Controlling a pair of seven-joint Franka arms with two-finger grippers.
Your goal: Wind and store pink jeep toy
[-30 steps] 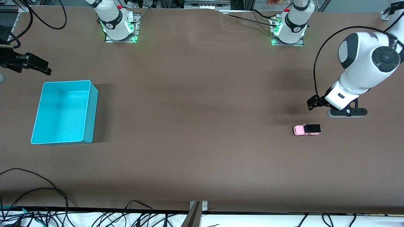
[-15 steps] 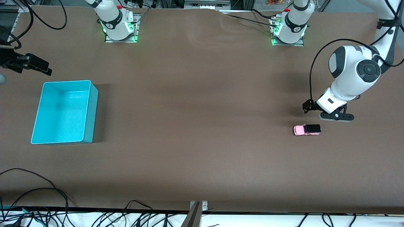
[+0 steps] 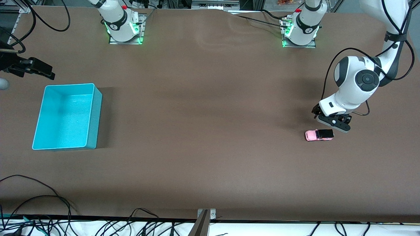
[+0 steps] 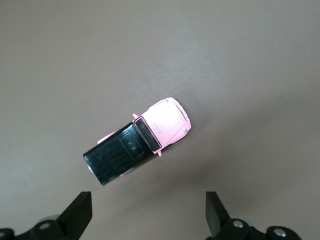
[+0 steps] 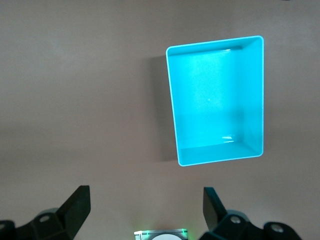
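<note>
While the pink jeep toy (image 3: 319, 134) sits on its wheels on the brown worktop (image 3: 210, 131) at the left arm's end, neither winding nor storing appears to have begun. The left tool (image 3: 335, 122) hangs low over the worktop at about one o'clock from the jeep in the front view, just beside it and not touching it. The left wrist view shows the two black fingertips (image 4: 80, 212) spread wide with nothing between them, the jeep (image 4: 137, 141) lying askew to the line between the fingers, its black roof toward one finger and its pink hood pointing away.

The turquoise bin (image 3: 67, 116), the likely storage place, stands empty at the right arm's end of the worktop, well apart from the toy, at roughly nine o'clock from it. The right tool (image 3: 31, 67) waits above the worktop at about eleven o'clock from the bin; its wrist view looks down on the bin (image 5: 217, 100) with its fingers also parted and holding nothing.

By this evidence the task is at its opening stage: the approach is nearly made, while the grasp, the wind-up of the jeep and its delivery to the bin all remain.
</note>
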